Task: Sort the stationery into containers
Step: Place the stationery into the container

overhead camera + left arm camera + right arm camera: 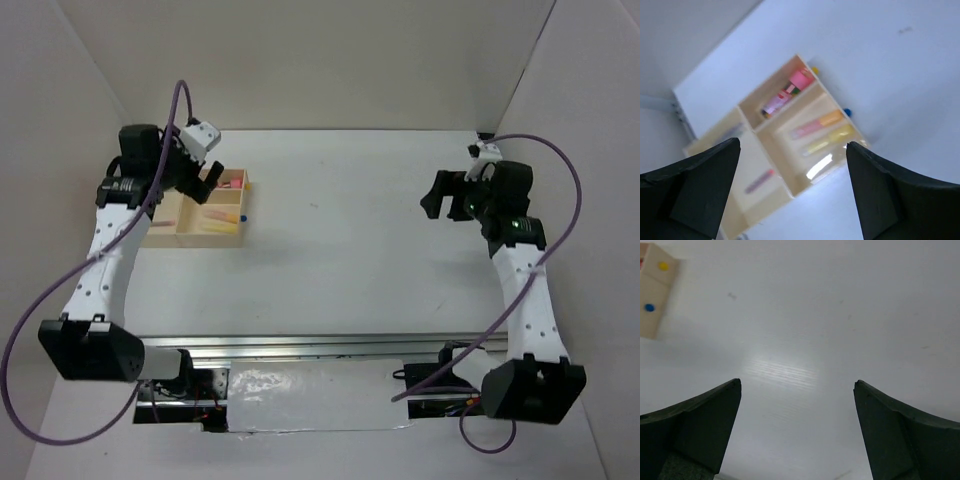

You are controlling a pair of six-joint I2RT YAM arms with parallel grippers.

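The pale wooden tray [228, 236] lies at the table's left. In the left wrist view the tray [769, 145] holds stationery, all of it blurred. A fat pink highlighter [787, 92] lies in one compartment. A pink-orange marker [817, 125] and a yellow marker [832, 139] lie side by side in the compartment beside it. A thin pinkish pen [759, 181] rests in a third. My left gripper [792, 150] hangs open above the tray, holding nothing. My right gripper [797, 390] is open over bare table at the right [432, 195].
The tray's side wall [655, 290] shows a yellow and a blue dot in the right wrist view. White walls enclose the table on three sides. A metal rail [320, 348] and the arm bases run along the near edge.
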